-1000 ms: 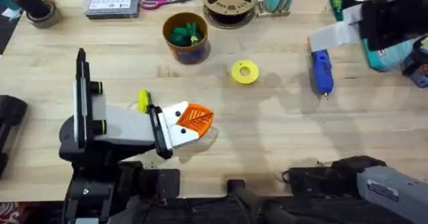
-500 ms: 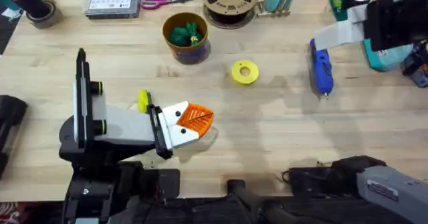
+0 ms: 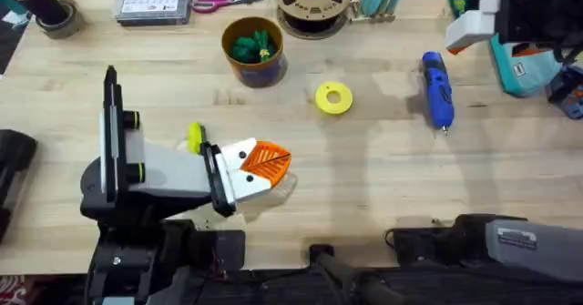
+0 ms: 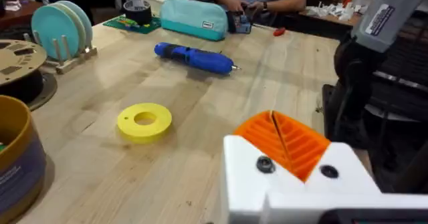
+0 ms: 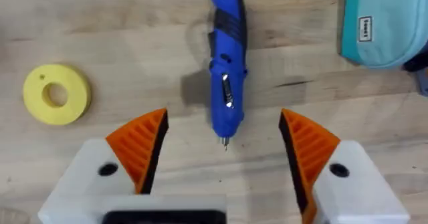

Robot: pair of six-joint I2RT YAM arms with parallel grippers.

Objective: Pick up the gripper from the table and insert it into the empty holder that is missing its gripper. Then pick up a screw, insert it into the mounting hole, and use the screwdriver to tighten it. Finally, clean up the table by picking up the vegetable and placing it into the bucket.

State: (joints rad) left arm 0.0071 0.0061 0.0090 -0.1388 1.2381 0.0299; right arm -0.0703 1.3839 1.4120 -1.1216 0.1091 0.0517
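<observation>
Bright even overhead light; soft shadows on table (image 3: 364, 187); left wrist foreground blurred.

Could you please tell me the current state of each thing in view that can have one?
screwdriver: lying flat on the table, ungripped.
right gripper: open, above the screwdriver's tip end.
left gripper: shut, orange pads pressed together, holding nothing.
bucket: upright, holding the vegetable.
vegetable: inside the bucket.
yellow ring: lying flat on the table.
teal pouch: lying at the table's far edge.
</observation>
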